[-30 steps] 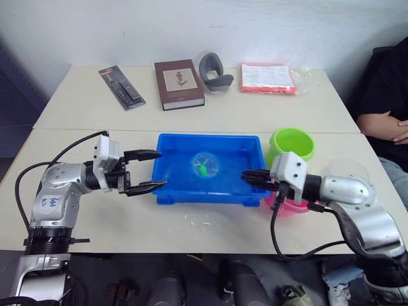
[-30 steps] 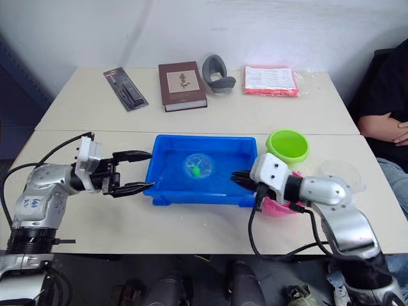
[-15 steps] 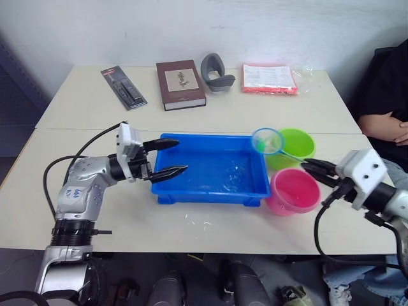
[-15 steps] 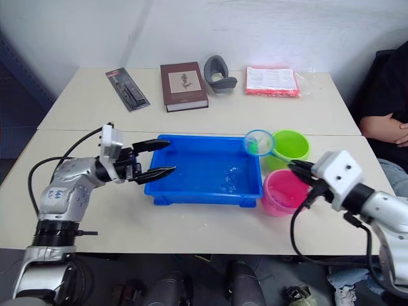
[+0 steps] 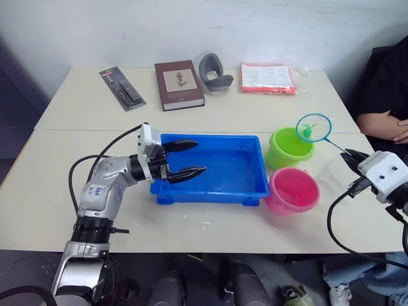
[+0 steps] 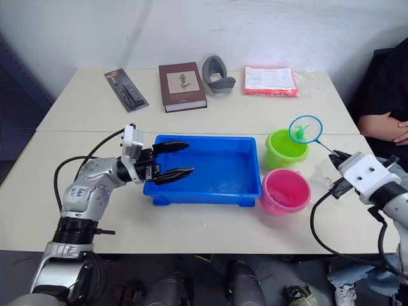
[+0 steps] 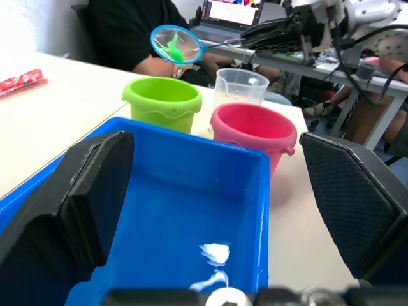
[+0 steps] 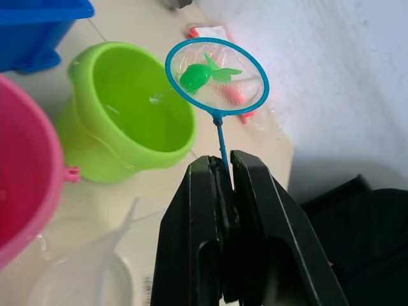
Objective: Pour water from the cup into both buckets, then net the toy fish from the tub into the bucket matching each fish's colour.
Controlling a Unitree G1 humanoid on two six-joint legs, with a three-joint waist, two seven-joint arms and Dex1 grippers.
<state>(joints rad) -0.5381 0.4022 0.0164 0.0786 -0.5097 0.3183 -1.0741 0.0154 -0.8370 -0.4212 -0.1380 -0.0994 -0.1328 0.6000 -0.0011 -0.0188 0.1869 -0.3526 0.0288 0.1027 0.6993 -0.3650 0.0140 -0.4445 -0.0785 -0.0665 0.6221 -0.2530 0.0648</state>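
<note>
The blue tub sits mid-table with the green bucket and the pink bucket at its right end. My right gripper is shut on the thin handle of the net. The net hangs just above the green bucket's far right rim, and a green toy fish lies in its mesh. The clear cup stands right of the buckets, near that gripper. My left gripper is open over the tub's left end, with nothing between its fingers.
On the far table lie a black package, a brown book, a grey curved object and a red-edged packet. A person sits at the right edge, close to my right arm.
My right gripper has carried the net with the green fish rightward from the tub's right end to above the green bucket. My left gripper has reached further right over the tub.
</note>
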